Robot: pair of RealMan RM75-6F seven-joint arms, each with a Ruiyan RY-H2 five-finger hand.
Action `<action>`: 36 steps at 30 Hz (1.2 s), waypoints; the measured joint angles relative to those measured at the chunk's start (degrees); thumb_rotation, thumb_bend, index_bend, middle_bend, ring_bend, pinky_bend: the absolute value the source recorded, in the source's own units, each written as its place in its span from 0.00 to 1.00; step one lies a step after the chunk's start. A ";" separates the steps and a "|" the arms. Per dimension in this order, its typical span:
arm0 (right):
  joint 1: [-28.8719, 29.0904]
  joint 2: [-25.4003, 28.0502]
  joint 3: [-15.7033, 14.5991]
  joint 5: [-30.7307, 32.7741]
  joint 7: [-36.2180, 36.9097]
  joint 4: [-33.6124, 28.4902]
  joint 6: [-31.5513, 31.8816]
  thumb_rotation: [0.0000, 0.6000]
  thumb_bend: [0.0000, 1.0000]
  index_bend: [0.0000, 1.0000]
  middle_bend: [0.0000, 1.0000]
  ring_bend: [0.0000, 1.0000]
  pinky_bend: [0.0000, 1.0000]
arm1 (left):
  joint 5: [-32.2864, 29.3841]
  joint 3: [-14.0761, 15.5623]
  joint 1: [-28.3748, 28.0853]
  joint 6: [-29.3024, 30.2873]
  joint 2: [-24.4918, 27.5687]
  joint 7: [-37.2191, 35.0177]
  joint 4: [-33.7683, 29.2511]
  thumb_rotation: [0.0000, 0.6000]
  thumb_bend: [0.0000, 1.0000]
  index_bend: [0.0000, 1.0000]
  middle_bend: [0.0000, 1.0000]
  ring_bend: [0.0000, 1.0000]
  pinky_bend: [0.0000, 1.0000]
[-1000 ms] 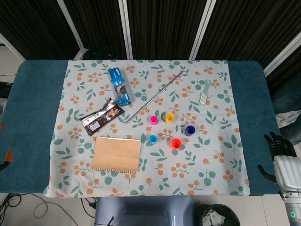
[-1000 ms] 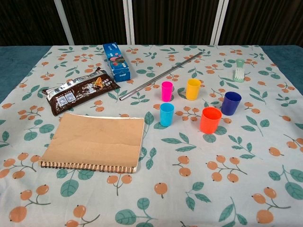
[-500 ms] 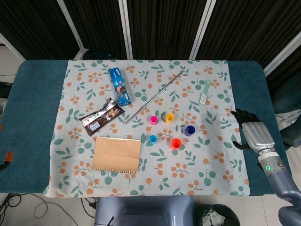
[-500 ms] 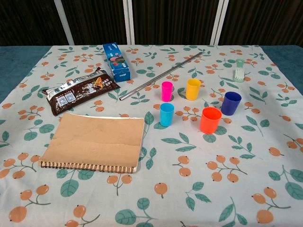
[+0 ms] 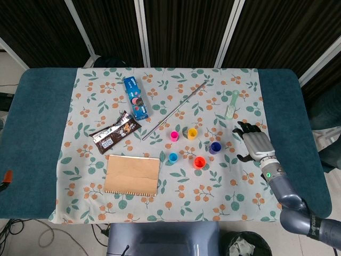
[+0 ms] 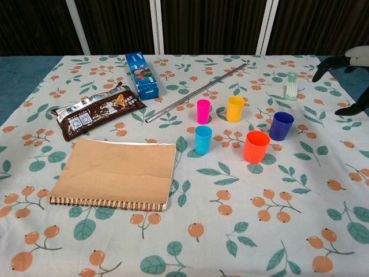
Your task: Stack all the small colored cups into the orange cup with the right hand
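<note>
The orange cup [image 5: 199, 162] [image 6: 256, 146] stands upright on the floral cloth, near the middle. Around it stand a dark blue cup [image 5: 214, 148] [image 6: 281, 126], a yellow cup [image 5: 192, 133] [image 6: 234, 108], a pink cup [image 5: 174, 135] [image 6: 203, 111] and a light blue cup [image 5: 173, 157] [image 6: 203, 139]. All are separate and empty. My right hand [image 5: 254, 142] [image 6: 348, 69] hovers to the right of the dark blue cup, fingers spread, holding nothing. The left hand's fingertips show at the left edge of the head view.
A brown notebook [image 5: 132, 174] lies left of the cups. A dark snack wrapper [image 5: 116, 131], a blue box [image 5: 136, 97], a long metal rod [image 5: 174, 110] and a pale green toothbrush [image 5: 232, 103] lie further back on the cloth.
My right hand has come in from the table's right edge, moving left and forward over the cloth toward the dark blue cup. The cups have not moved.
</note>
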 measured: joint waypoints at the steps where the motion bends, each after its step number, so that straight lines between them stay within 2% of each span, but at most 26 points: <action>1: 0.26 -0.69 -0.14 0.17 -0.17 0.48 0.21 1.00 0.36 0.22 0.00 0.00 0.10 | -0.07 -0.03 0.01 -0.01 0.01 -0.04 -0.02 1.00 0.35 0.13 0.03 0.00 0.03; 15: 3.80 -9.02 -0.80 2.08 -1.82 5.92 2.68 1.00 0.39 0.28 0.00 0.02 0.10 | -1.19 -0.52 -0.14 -0.53 -0.02 -0.27 -0.06 1.00 0.35 0.13 0.03 0.00 0.03; 36: 7.90 -14.27 -2.09 8.82 -5.10 10.05 1.59 1.00 0.39 0.34 0.00 0.02 0.10 | -2.44 -1.17 -0.35 -1.10 -0.03 -0.64 -0.04 1.00 0.35 0.13 0.03 0.00 0.03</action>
